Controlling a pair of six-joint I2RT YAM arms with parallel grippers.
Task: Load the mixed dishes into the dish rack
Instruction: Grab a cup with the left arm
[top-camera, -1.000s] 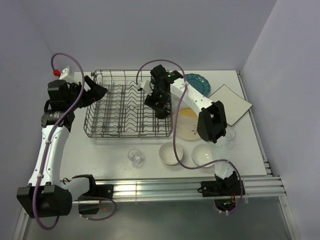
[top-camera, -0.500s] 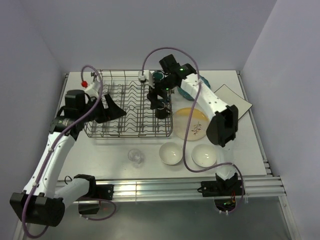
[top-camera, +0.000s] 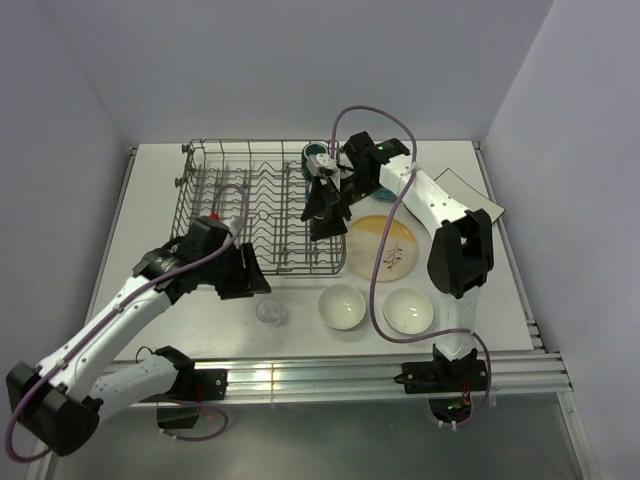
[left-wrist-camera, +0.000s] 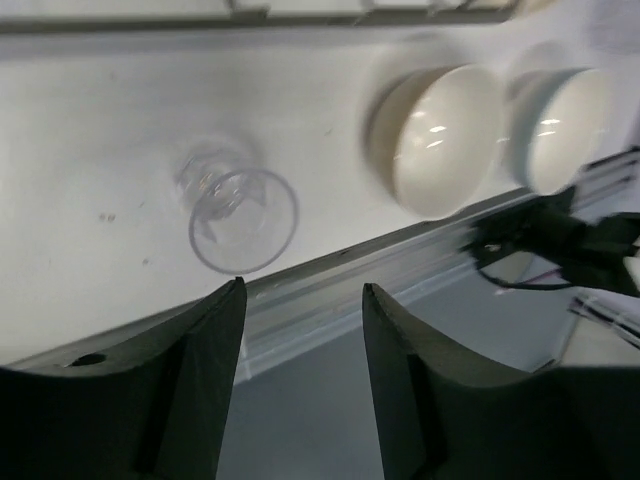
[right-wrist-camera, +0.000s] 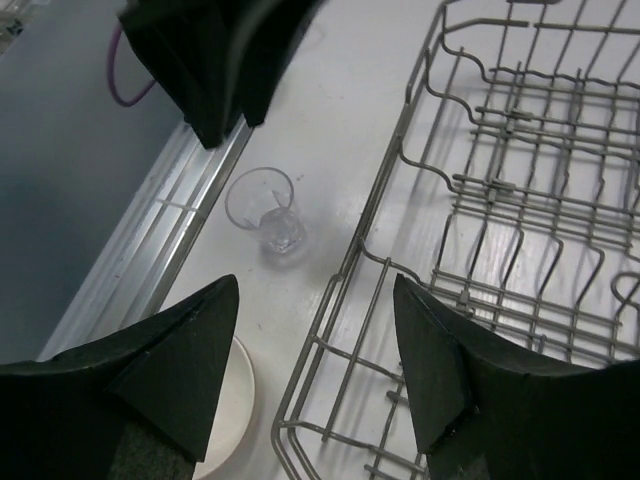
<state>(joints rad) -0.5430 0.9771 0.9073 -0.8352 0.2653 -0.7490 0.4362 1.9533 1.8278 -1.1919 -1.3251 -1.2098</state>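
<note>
Two-arm workstation, top and wrist views. The left gripper (left-wrist-camera: 300, 335) has its jaws parted, with nothing between the fingers (left-wrist-camera: 205, 380) and nothing touching them. It hangs above the table in front of the dish rack, just short of the small clear glass (left-wrist-camera: 240, 215). The glass rests on the table between the dish rack's near side and the table's near edge. The right gripper (right-wrist-camera: 315, 290) is likewise spread and empty. It is held over the right end of the dish rack (top-camera: 190, 215), clear of the wires.

The rack occupies the far left half of the table. A dark mug (top-camera: 316, 153) sits at its far right corner. Two white bowls (top-camera: 342, 307) (top-camera: 409, 311) lie side by side near the table's near edge, right of the glass. The yellow-cream plate (top-camera: 385, 247) lies just beside the rack's right side. The white square plate (top-camera: 480, 203) lies toward the table's right edge, partly hidden by the right arm.

Compared with one second earlier, the left arm has swung from the rack's left side, across it, to the rack's near side. The right gripper remains over the rack's right end, while its forearm has shifted toward the table's right edge. The glass, the bowls and the yellow-cream plate have not moved.
</note>
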